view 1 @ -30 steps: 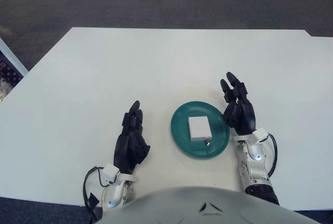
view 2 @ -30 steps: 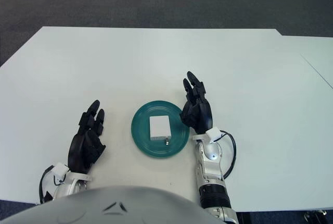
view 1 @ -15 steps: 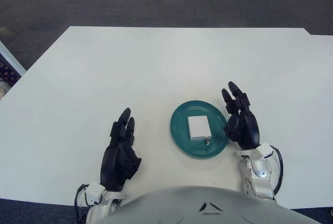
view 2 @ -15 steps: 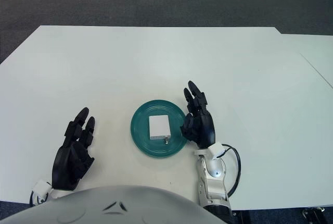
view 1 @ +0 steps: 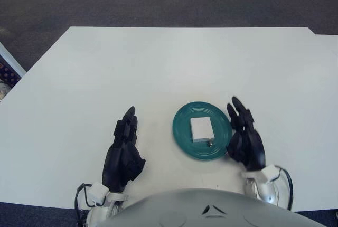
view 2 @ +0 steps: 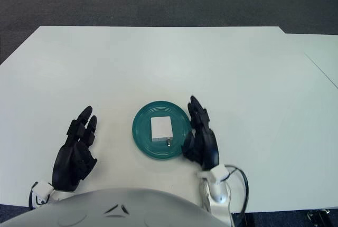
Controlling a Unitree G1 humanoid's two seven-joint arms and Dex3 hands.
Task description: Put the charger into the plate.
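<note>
Already charger (view 1: 201, 129) in plate (view 1: 182, 137), white table (view 1: 158, 68), dark carpet (view 1: 158, 0).

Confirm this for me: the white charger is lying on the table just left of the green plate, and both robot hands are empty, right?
Not quite. The white charger lies inside the green plate, as the left eye view shows. The left robot hand and right robot hand are indeed empty.

Teal plate (view 1: 181, 134); white charger (view 1: 201, 129) — plain white table (view 1: 158, 63); carpet (view 1: 158, 0) seemingly dark grey.
</note>
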